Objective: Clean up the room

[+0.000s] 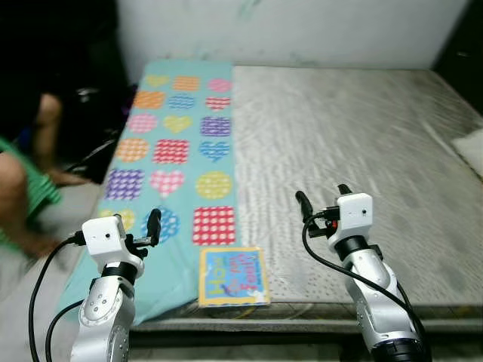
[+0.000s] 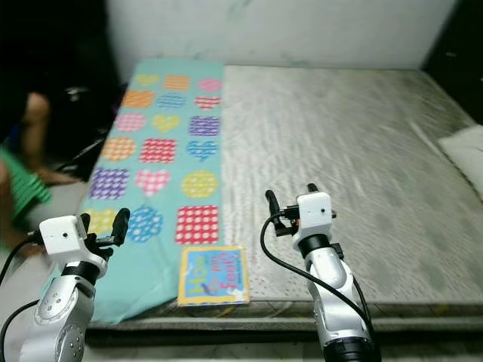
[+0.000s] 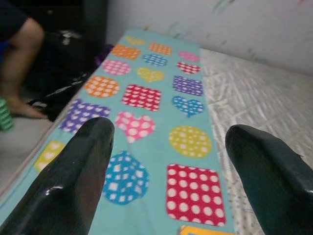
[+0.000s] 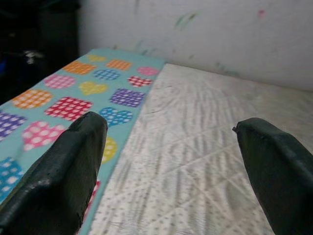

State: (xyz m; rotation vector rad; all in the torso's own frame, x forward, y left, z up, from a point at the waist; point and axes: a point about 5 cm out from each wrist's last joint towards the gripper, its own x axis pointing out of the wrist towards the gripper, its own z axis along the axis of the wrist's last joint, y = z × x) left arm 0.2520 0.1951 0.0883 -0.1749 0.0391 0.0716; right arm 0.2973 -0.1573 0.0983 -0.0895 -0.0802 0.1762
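Your left gripper [image 1: 154,224] hangs over the near left part of the mattress [image 1: 362,143], its two black fingers spread wide with nothing between them. Your right gripper [image 1: 323,200] hovers above the grey quilting nearer the middle, spread just as wide and empty too. Between them, at the near edge, lies the book [image 1: 232,275], flat, cover up, straddling the seam where the teal patterned sheet [image 1: 177,151] meets bare mattress. Its long side runs along that near edge. It sits below and inboard of both grippers, a little nearer your left one, I'd judge. A white pillow [image 1: 472,148] rests at the far right edge; a person [image 1: 23,181] sits on the floor beyond the left edge.
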